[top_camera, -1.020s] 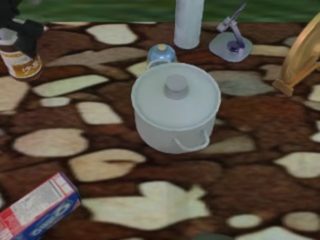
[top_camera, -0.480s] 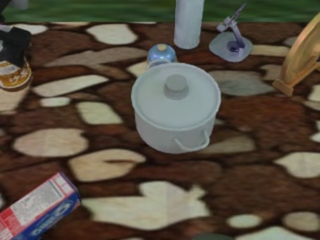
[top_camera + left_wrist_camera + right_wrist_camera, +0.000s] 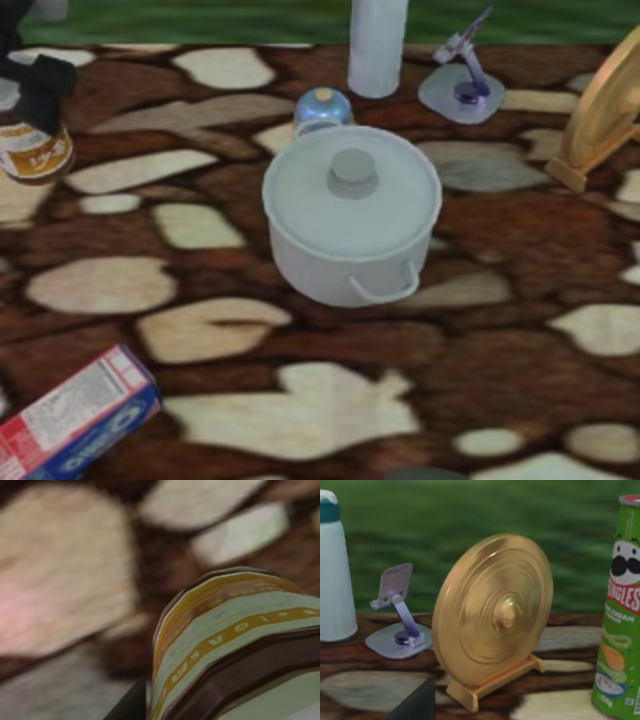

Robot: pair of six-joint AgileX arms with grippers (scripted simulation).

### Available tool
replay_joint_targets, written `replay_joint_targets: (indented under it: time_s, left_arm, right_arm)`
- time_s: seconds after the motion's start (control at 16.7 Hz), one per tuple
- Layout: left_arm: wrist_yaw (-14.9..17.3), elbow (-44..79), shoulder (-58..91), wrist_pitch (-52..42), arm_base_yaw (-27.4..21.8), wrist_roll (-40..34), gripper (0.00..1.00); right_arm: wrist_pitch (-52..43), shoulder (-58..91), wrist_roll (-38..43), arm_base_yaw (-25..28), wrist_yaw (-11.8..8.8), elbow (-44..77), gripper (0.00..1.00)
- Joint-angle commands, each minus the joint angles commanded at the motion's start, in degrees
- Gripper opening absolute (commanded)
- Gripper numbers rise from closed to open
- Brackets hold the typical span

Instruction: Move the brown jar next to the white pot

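Observation:
The brown jar (image 3: 32,150), dark with a tan-orange and white label, is at the far left edge of the top view, tilted. My left gripper (image 3: 38,92) is shut on its upper part, black fingers over the lid. In the left wrist view the brown jar (image 3: 235,645) fills the near side, with one dark finger (image 3: 127,707) beside it. The white pot (image 3: 350,215) with its grey knob stands in the middle, well to the right of the jar. My right gripper is outside the top view; one dark finger (image 3: 417,704) shows, with nothing held.
A small blue bottle (image 3: 322,108) touches the pot's far side, with a tall white cylinder (image 3: 377,45) and a phone stand (image 3: 462,90) behind it. A golden disc on a stand (image 3: 600,110) is at the right edge, and a red-blue box (image 3: 70,415) at the front left. A green crisp can (image 3: 619,605) stands beside the disc.
The jar in my left gripper slid toward the left edge and lower in the top view, then came back slightly to the right. The pot and the other things have not moved.

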Motion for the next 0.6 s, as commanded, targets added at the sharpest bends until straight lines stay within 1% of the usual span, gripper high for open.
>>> replay_joint_targets:
  time_s: [0.18, 0.6]
  left_arm:
    - [-1.6, -3.4, -0.8, 2.4, -3.8, -8.1, 0.00]
    - [-6.4, -13.7, -3.3, 9.3, -14.9, -33.1, 0.00]
  right_arm:
    - [0.0, 0.0, 0.0, 0.0, 0.0, 0.0, 1.00]
    - [0.0, 0.0, 0.0, 0.0, 0.0, 0.0, 1.00]
